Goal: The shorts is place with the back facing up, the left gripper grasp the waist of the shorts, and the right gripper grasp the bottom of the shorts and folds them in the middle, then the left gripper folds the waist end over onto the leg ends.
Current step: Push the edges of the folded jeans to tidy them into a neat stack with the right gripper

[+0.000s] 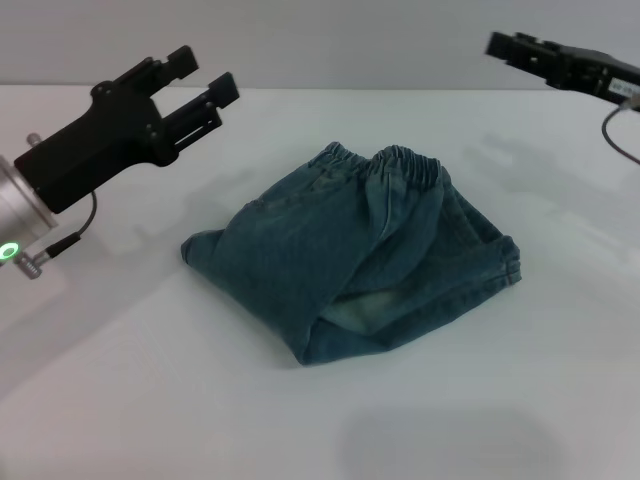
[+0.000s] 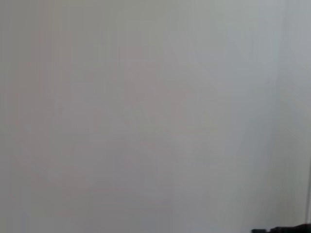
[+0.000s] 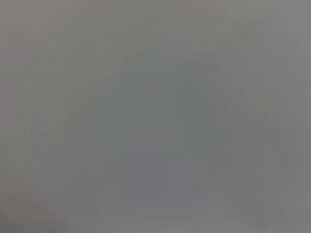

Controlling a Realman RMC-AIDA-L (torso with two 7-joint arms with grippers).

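Blue denim shorts lie crumpled in a loose bundle in the middle of the white table. Their elastic waistband sits at the far edge of the bundle. My left gripper hovers open above the table to the left of the shorts, holding nothing. At the upper right my right gripper hangs raised above the table, well away from the shorts. Both wrist views show only a blank pale surface.
Only the white table shows around the shorts, with a grey wall behind it. A cable hangs from the right arm.
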